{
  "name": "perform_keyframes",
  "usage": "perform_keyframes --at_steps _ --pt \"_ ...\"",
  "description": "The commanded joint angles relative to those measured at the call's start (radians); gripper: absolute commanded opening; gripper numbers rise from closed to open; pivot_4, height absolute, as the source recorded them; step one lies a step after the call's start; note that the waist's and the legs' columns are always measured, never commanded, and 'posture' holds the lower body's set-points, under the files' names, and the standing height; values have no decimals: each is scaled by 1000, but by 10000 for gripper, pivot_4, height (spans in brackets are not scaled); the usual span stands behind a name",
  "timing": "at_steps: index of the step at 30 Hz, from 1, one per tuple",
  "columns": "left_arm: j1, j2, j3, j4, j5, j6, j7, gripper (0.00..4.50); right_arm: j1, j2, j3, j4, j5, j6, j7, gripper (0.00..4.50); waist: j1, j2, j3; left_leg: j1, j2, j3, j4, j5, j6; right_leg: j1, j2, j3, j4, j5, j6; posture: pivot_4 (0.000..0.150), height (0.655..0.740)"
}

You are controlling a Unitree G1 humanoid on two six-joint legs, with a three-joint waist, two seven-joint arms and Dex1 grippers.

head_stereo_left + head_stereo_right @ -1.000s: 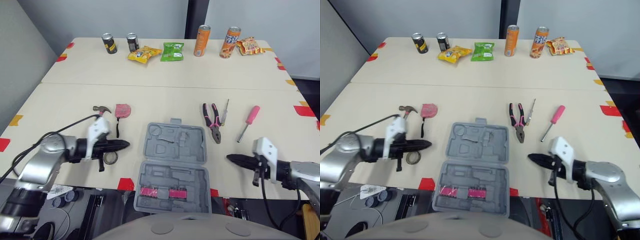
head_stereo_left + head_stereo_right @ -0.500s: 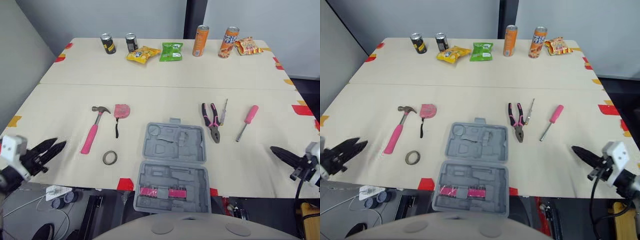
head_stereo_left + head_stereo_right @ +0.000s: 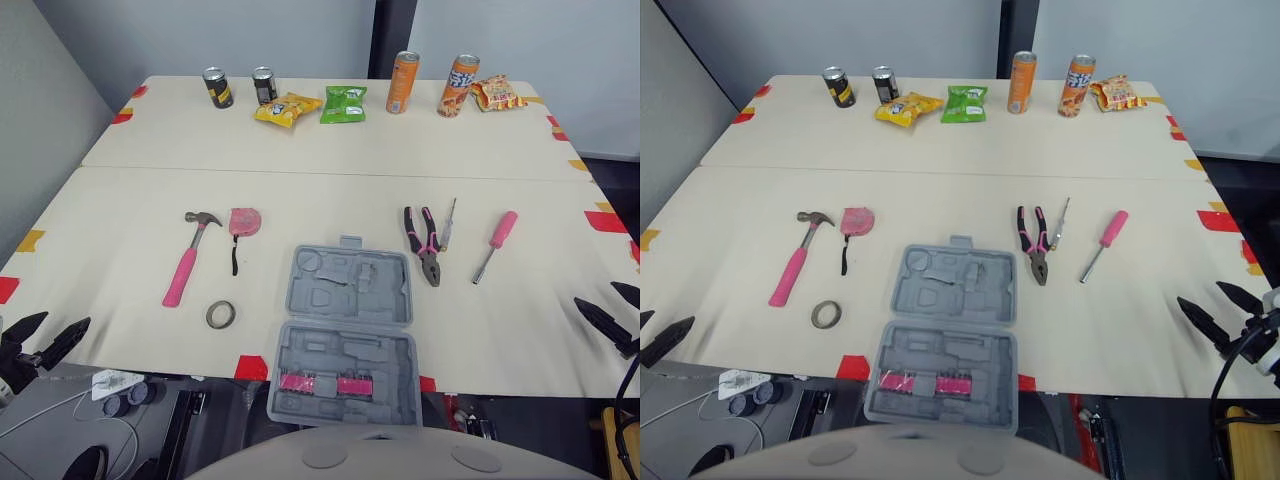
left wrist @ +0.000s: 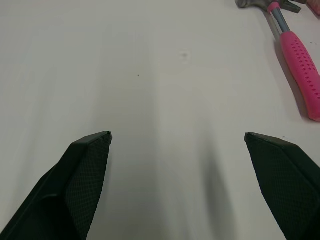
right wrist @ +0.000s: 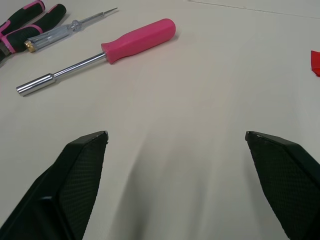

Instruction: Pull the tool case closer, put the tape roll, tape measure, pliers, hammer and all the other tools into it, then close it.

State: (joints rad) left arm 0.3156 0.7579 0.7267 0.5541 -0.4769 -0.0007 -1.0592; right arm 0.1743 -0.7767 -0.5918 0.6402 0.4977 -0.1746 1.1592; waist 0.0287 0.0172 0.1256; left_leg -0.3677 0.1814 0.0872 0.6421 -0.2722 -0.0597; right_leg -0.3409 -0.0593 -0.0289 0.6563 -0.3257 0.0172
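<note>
1. Judging by how things lie, the case [image 3: 345, 330] already seems close enough. It lies open at the table's [image 3: 300, 150] near edge, centred, and its near half hangs over that edge.
2. No loose tool is packed yet. Apart from 2 pink pieces in the near half, the case's moulded slots look empty.
3. That leaves all 6 tools to load, then the lid to shut.
4. The left gripper [image 3: 68, 318] hovers at the near left corner, jaws apart and empty. The right gripper [image 3: 594, 292] hovers at the near right edge, also apart and empty.
5. Left of the case, the hammer [image 3: 186, 262] runs near to far with its head at the far end. The tape measure [image 3: 244, 222] sits just beside the head, and the tape roll [image 3: 221, 315] lies flat nearer the edge.
6. Right of the case, the pliers [image 3: 424, 243] have their nose toward the robot and their handles away. The thin screwdriver [image 3: 448, 222] lies alongside them, tip far.
7. The nut driver [image 3: 495, 245] slants with its pink handle far-right and its metal end near-left.
8. The case's hinge line runs left to right, and its handle sits on the far edge.
</note>
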Motion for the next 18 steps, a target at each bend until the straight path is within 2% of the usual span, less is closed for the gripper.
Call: perform_keyframes --at_steps 1,11,18 --pt "0 11 10 -35 -12 -21 -2 45000 -11 -16 -15 -11 10 -6 14 44870 0 0 0 0 0 0 0 0 0 0 0 0 0 0 0 1500 7400" --pt "8 10 -20 -93 -2 -8 -14 45000 -38 5 4 -44 -1 -25 2 44870 1 0 0 0 0 0 0 0 1 0 0 0 0 0 0 1500 7400" --pt "34 20 -64 -151 6 -12 -57 45000 -26 28 3 -172 58 27 62 44870 3 0 0 0 0 0 0 0 2 0 0 0 0 0 0 1500 7400"
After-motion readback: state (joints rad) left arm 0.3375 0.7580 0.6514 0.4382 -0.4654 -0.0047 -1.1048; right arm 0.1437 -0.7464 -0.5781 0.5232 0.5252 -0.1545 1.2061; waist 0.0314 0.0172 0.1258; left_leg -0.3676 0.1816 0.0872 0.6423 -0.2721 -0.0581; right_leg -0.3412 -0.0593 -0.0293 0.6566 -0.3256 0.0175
